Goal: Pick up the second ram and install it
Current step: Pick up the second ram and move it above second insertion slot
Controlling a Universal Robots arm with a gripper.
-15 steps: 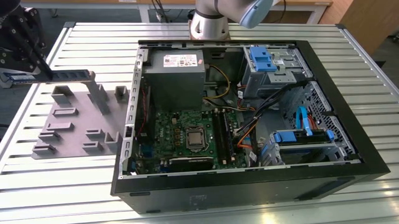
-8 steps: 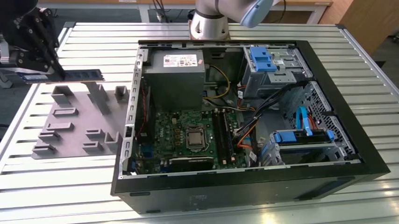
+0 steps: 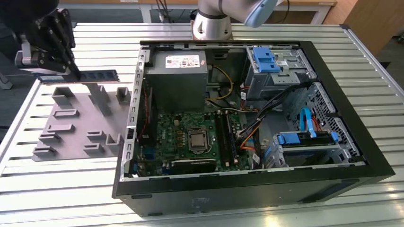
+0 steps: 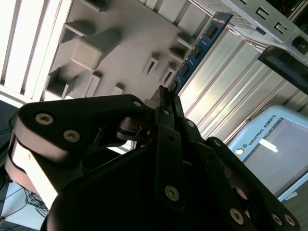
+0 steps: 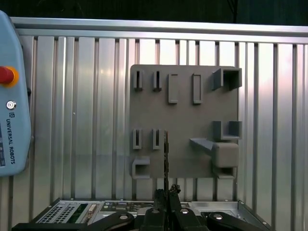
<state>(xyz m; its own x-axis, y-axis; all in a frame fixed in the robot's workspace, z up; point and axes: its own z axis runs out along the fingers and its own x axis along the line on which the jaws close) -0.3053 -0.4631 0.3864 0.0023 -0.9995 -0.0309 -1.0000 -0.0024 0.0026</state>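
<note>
Fingers pinch the second ram over a gray holder on a slatted table.

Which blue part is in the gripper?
The second ram, the slim blue-green stick clamped in the gripper over the grey fixture tray. Both bright-blue drive-bay latches and the blue cable sit inside the case.

The second ram is a slim, long blue-green circuit-board stick carrying a row of dark chips. It hangs clear of the desk at the exterior view's left, standing on its long edge and lying nearly level. It is pinched near its middle between the fingers, the free ends pointing to the exterior view's left and right. The first wrist view shows it edge-on as a thin line; the second wrist view shows its chip face.
</note>
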